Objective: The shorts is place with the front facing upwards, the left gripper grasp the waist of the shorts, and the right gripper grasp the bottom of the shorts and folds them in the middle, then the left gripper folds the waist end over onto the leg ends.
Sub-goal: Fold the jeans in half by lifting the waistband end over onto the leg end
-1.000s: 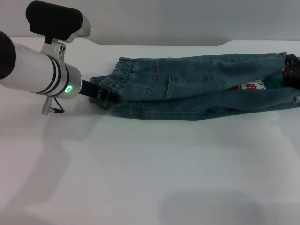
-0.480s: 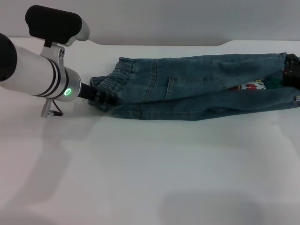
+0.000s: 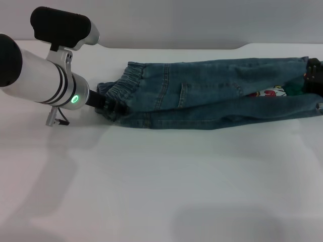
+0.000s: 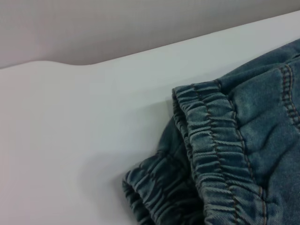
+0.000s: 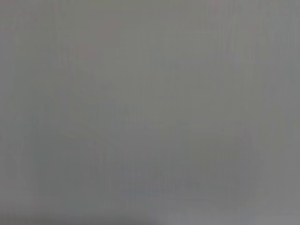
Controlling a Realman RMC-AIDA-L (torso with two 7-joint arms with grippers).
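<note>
Shorts (image 3: 212,93) folded lengthwise on white table (image 3: 161,181); left pincer (image 3: 108,106) at waist (image 3: 123,85).

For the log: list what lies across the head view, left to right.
Left arm → left gripper at the waist → shorts → leg ends → right gripper at the picture's edge, shorts on the table.

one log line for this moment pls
shorts: folded lengthwise on table | left gripper: at waist | right gripper: at leg ends | next: waist over legs
</note>
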